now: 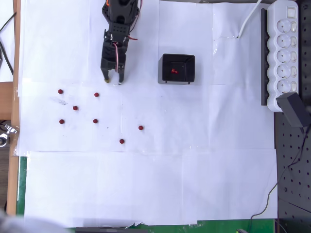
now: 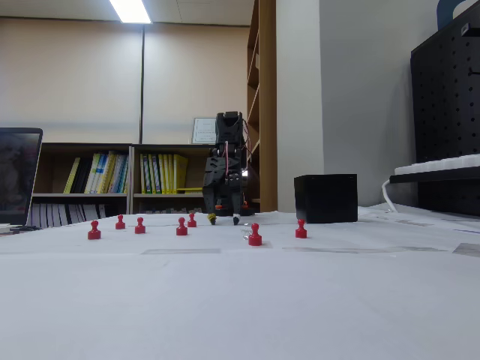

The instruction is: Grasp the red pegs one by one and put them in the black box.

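White paper sheets cover my bench (image 1: 146, 194), which makes the dark-red pegs easy to pick out. Seven red pegs (image 1: 95, 121) stand loose on the paper, well apart from one another in the overhead view, and one more peg (image 1: 174, 72) already lies inside the black box (image 1: 165, 77). I judge the task barely begun, one of eight delivered. The box sits to the right of the scatter, close enough to the arm for short carries, I suppose. My pincer (image 1: 112, 80) points down at the paper just beyond the scatter, a little off from the nearest peg (image 1: 96, 94); its jaws stand parted with nothing between them. In the fixed view the fingertips (image 2: 212, 220) hover just off the sheet. A white power strip (image 1: 285, 48) lies at the right edge, out of the way.
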